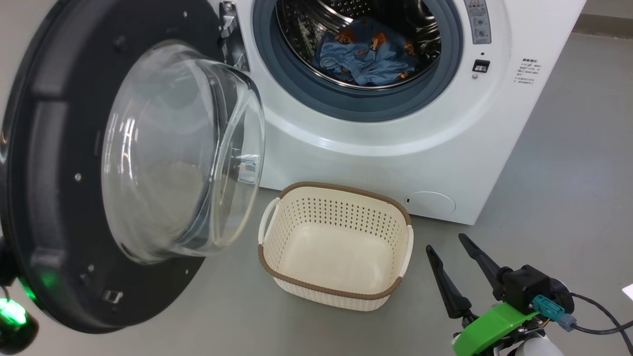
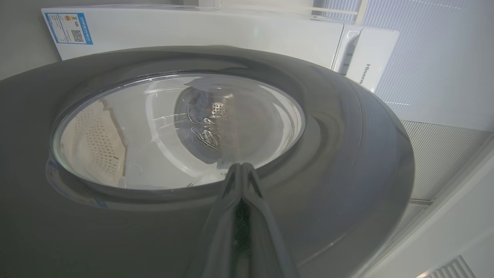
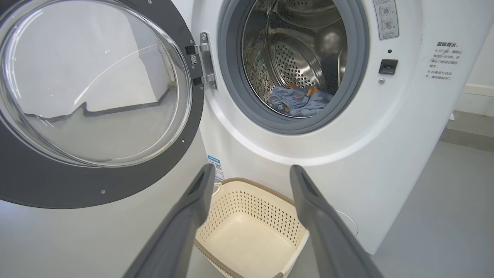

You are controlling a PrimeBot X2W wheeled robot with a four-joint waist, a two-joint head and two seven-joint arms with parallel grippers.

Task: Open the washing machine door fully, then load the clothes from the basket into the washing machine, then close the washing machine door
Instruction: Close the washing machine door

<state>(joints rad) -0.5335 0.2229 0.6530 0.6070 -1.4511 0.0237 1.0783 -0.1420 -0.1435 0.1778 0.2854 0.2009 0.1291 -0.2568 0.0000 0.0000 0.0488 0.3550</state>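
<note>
1. The washing machine door (image 1: 59, 163) stood swung open at the left of the head view. Its inner face and bulging glass bowl (image 1: 183, 153) were turned toward the camera.
2. The left gripper (image 2: 241, 172) was clenched, with its two fingers pressed together and nothing between them. In the left wrist view it pointed at the door's outer face, with its tips at the lower edge of the glass. Contact with the door could not be confirmed.
3. The washing machine (image 1: 395, 133) stood right of the door hinge with its drum opening uncovered. The clothes (image 1: 368, 57) lay bunched in the bottom of the steel drum, behind the grey rubber ring (image 1: 292, 84).
4. The basket (image 1: 341, 189) sat upright on the floor (image 1: 568, 173), just in front of the machine and below the drum opening. Its cream bottom was fully visible.
5. The right gripper (image 1: 445, 242) was released, with its fingers spread wide and grasping nothing. It hung low to the right of the basket, near it but apart from it.
</note>
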